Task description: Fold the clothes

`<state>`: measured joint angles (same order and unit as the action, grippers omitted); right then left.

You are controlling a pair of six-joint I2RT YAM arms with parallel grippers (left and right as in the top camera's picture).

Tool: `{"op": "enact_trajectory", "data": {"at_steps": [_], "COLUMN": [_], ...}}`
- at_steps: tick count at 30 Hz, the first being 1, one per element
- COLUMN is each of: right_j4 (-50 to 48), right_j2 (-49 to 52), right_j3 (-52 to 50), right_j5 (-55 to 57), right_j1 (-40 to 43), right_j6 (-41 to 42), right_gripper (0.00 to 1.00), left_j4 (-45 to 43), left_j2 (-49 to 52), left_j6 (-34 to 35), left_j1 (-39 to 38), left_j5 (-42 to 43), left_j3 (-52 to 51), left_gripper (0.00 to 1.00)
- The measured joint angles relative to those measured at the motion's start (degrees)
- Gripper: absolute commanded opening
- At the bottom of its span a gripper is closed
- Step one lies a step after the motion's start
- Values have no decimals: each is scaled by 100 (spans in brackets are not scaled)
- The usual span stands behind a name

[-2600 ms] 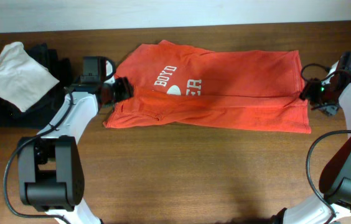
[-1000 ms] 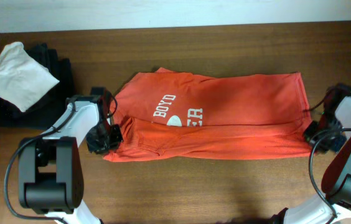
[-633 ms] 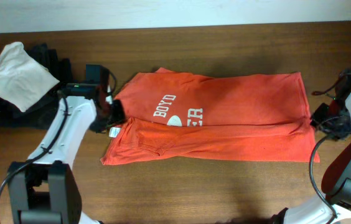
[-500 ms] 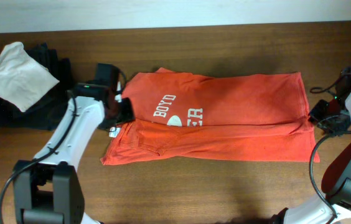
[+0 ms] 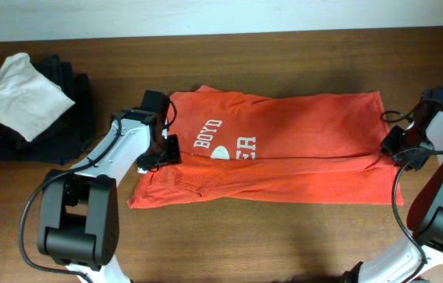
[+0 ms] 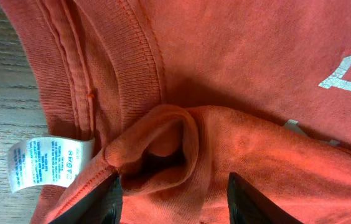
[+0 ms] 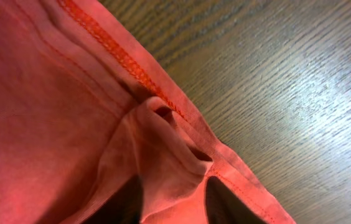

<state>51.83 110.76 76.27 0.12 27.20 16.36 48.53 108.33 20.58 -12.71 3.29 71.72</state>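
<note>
While both arms reach in from the two ends of the worktop point(image 5: 245, 236), the orange-red T-shirt point(image 5: 300, 141) lies flat across the middle of the brown wood. Its length runs left to right, and its near long edge is folded over on itself into a band. White lettering point(image 5: 208, 134) and part of an oval logo point(image 5: 219, 153) show near the collar end, which points toward the left arm.

The left gripper point(image 5: 166, 151) sits on that collar end. Seen from its wrist, its fingers point(image 6: 104, 202) stand well apart and clamp nothing, with a raised hump point(image 6: 163, 146) of red cloth just ahead of the gap. The ribbed collar point(image 6: 132, 68) runs above the hump, and a white care label point(image 6: 42, 163) sticks out at the shirt's edge, over the wood.

The right gripper point(image 5: 396, 148) rests at the hem end, where the folded band meets the side edge. Its fingers point(image 7: 124, 205) stand partly apart with a loose pleat point(image 7: 163, 162) of cloth rising between them — slack, not squeezed flat — so the grip looks released. The stitched hem point(image 7: 110, 53) runs diagonally past, with bare wood beyond it.

At the far left corner, well apart from the shirt, a plain white cloth point(image 5: 21, 98) lies on a heap of black garments point(image 5: 9, 145).
</note>
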Motion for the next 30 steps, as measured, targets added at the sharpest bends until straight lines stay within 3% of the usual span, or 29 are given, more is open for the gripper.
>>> {"op": "enact_trajectory", "data": {"at_steps": [7, 9, 11, 23, 26, 30], "right_j4": [13, 13, 13, -46, -76, -118], "right_j2": [9, 9, 9, 11, 48, 227], "right_j3": [-22, -22, -22, -24, -44, -87], "right_j5": [94, 109, 109, 348, 348, 308], "right_j1": [0, 0, 0, 0, 0, 0], "right_j6": [-4, -13, -9, -7, -9, -4], "right_gripper": [21, 22, 42, 35, 25, 5], "left_j4": [0, 0, 2, 4, 4, 4], "left_j2": [0, 0, 0, 0, 0, 0], "left_j6": [0, 0, 0, 0, 0, 0], "left_j1": [0, 0, 0, 0, 0, 0], "left_j5": [-17, -20, -31, -33, -33, -33], "left_j3": [0, 0, 0, 0, 0, 0], "left_gripper": [54, 54, 54, 54, 54, 54]}}
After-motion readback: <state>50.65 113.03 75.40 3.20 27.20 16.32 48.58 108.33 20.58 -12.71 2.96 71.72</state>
